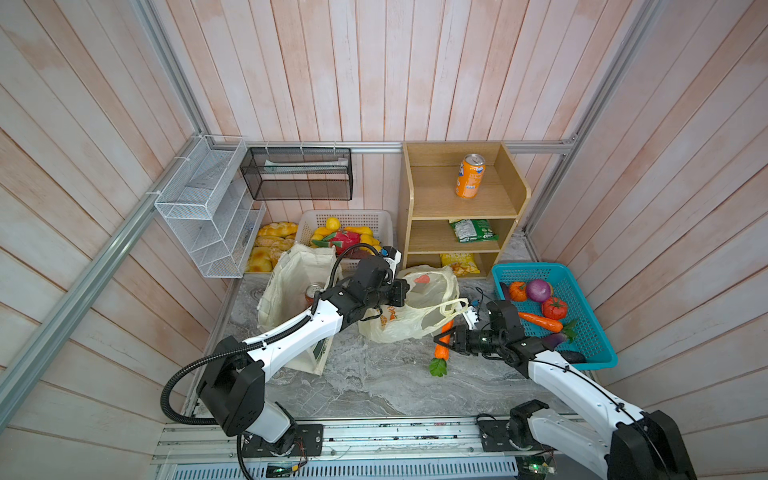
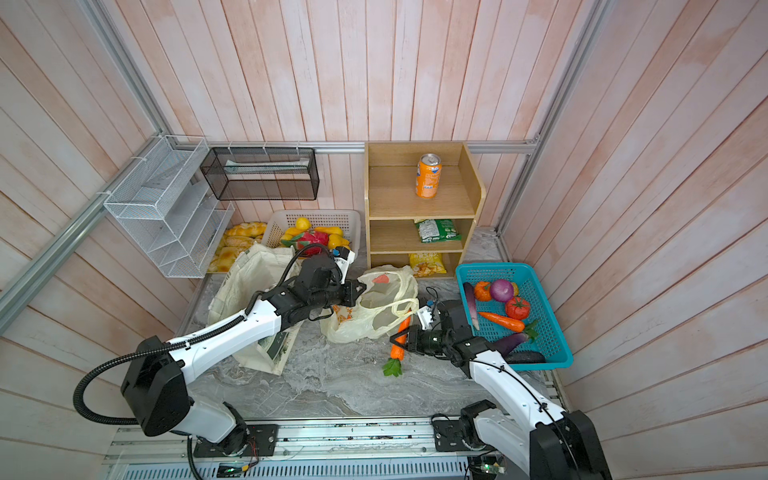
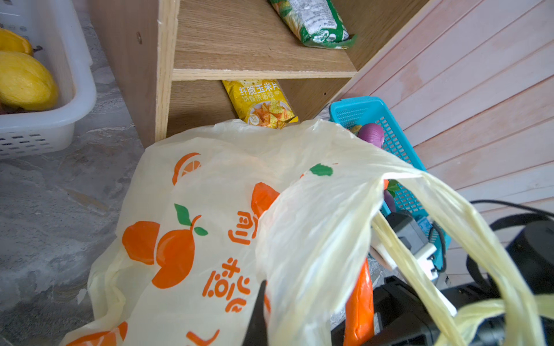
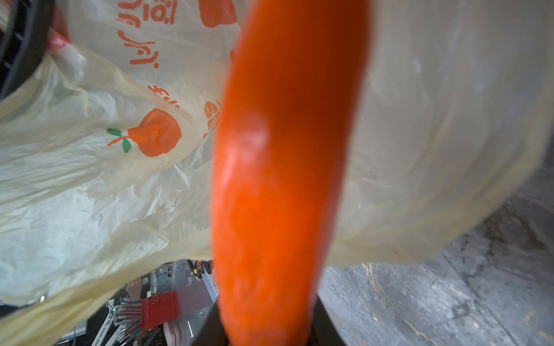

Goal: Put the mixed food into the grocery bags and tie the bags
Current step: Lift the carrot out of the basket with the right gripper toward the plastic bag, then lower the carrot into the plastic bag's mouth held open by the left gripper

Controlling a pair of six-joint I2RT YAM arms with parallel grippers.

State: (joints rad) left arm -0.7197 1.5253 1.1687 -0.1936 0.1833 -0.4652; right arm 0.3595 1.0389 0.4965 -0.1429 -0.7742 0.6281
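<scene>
Top views | right claw (image 1: 444, 337) clamped on carrot (image 1: 441, 352), tip at plastic bag (image 1: 399, 324) mouth, rest outside over tabletop (image 1: 374, 382) | left claw (image 2: 358, 289) pinched shut on bag rim | imo slide it deeper inside before letting go

Front counter (image 1: 374, 386) lies open — behind it the canvas tote (image 1: 286, 270), plastic bag (image 1: 407, 328) and blue basket (image 1: 590, 328) block passage.

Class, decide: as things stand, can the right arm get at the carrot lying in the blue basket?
Probably not yet. The basket carrot lies uncovered in the blue basket, close beside the arm, but the right pincer is shut on a second carrot.
</scene>
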